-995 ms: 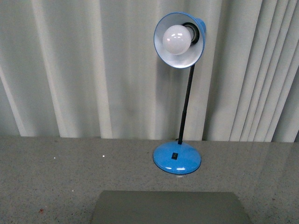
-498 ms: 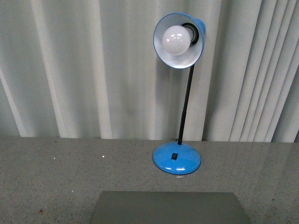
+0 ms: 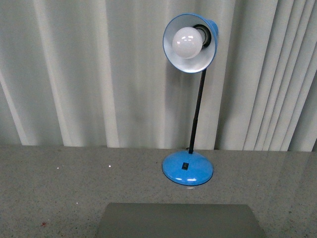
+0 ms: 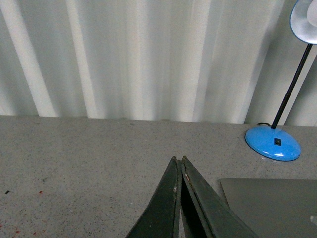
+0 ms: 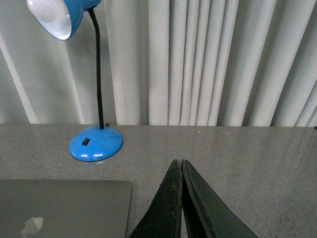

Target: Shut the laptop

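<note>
Lying flat and closed on the speckled grey counter (image 3: 59,188), the laptop (image 3: 181,220) shows its plain lid just before a blue lamp (image 3: 188,167). Left gripper (image 4: 178,159) hovers beside it, dark tapered jaws pressed together, empty. Right gripper (image 5: 178,162) likewise, beside the apple logo (image 5: 31,225).

a grey speckled worktop (image 3: 59,188) runs back to a wall of pale pleated curtains (image 3: 74,74). on it, near its front edge, the laptop (image 3: 181,220) lies flat with its plain silver lid down, the apple logo (image 5: 32,226) showing in the right wrist view. just behind the laptop stands a blue desk lamp (image 3: 187,167) on its round base, apart from the lid's back edge.
</note>
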Action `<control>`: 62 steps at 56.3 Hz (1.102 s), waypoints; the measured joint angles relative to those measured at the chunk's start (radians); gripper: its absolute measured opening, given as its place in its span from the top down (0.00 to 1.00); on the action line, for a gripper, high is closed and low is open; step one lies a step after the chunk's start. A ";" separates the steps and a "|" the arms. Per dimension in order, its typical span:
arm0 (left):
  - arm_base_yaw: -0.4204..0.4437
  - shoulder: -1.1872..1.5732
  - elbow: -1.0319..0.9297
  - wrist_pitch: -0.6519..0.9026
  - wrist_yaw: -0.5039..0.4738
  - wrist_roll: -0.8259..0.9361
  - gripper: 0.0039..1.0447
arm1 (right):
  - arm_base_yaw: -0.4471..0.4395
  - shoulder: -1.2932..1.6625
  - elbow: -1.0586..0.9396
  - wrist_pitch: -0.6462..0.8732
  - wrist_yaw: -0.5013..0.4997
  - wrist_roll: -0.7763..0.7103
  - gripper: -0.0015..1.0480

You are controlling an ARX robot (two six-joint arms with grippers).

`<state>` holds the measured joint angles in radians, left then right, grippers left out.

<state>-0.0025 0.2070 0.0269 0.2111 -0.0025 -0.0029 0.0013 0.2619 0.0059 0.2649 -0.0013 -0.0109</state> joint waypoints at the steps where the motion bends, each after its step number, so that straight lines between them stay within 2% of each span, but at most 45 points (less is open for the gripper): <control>1: 0.000 -0.005 0.000 -0.005 0.000 0.000 0.97 | 0.000 -0.006 0.000 -0.006 0.000 0.000 0.97; 8: 0.000 -0.039 0.000 -0.039 0.000 0.000 0.97 | 0.000 -0.044 0.000 -0.044 0.000 0.000 0.97; 12: 0.000 -0.133 0.000 -0.167 0.003 0.000 0.97 | 0.000 -0.062 0.000 -0.062 0.000 0.000 0.97; 15: 0.000 -0.179 0.000 -0.204 0.002 0.000 0.97 | 0.000 -0.074 0.000 -0.073 0.000 0.000 0.97; 19: 0.000 -0.203 0.000 -0.206 0.003 0.000 0.97 | 0.000 -0.089 0.000 -0.091 0.000 0.000 0.97; 23: 0.000 -0.203 0.000 -0.210 0.002 0.000 0.97 | 0.000 -0.216 0.000 -0.250 0.000 0.000 0.97; 37: 0.000 -0.204 0.000 -0.211 0.002 0.000 0.97 | 0.000 -0.257 0.000 -0.264 0.000 0.000 0.97; 42: 0.000 -0.205 0.000 -0.211 0.002 -0.001 0.84 | 0.000 -0.257 0.000 -0.264 0.000 0.000 0.94; 52: 0.000 -0.205 0.000 -0.211 0.002 -0.001 0.53 | 0.000 -0.257 0.000 -0.264 0.000 0.000 0.64; 54: 0.000 -0.205 0.000 -0.211 0.002 -0.001 0.44 | 0.000 -0.257 0.000 -0.264 0.000 0.000 0.53; 62: 0.000 -0.205 0.000 -0.211 0.002 -0.001 0.20 | 0.000 -0.257 0.000 -0.264 0.000 0.000 0.30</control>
<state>-0.0025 0.0021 0.0273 0.0006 -0.0002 -0.0036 0.0013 0.0044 0.0063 0.0013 -0.0013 -0.0113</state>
